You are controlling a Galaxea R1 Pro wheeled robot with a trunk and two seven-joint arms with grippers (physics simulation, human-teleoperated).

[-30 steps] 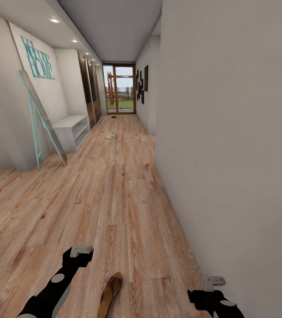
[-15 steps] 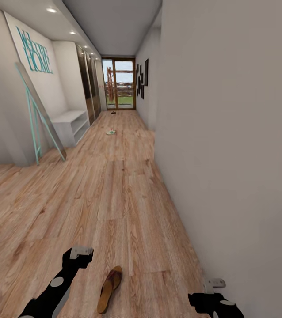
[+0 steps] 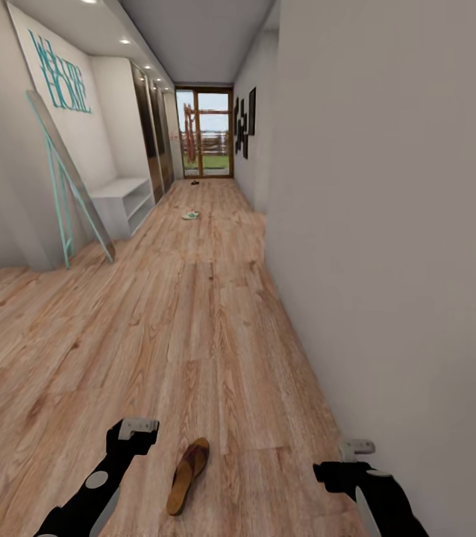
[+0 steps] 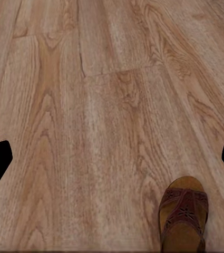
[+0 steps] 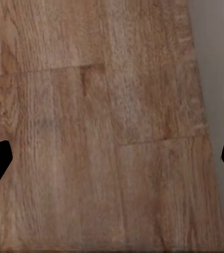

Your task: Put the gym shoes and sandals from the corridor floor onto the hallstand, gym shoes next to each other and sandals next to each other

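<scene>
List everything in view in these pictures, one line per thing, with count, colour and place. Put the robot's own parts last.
sandal: 1, dark brown straps, tan footbed, on the floor between the two arms.
gym shoe: 1, white with green, on the floor far down the corridor.
small dark item: 1, on the floor near the glass door; too small to identify.
hallstand: 1, pale grey, against the left wall.
leaning mirror: 1, teal frame, beside the hallstand.
wall lettering: teal, on the left wall.
picture frames: several, black, on the right wall.
glass door: 1, wood-framed, at the corridor's end.
floor: light brown wood planks.
left gripper: black arm, grey tips, jaws open.
right gripper: black arm, jaws open.
</scene>
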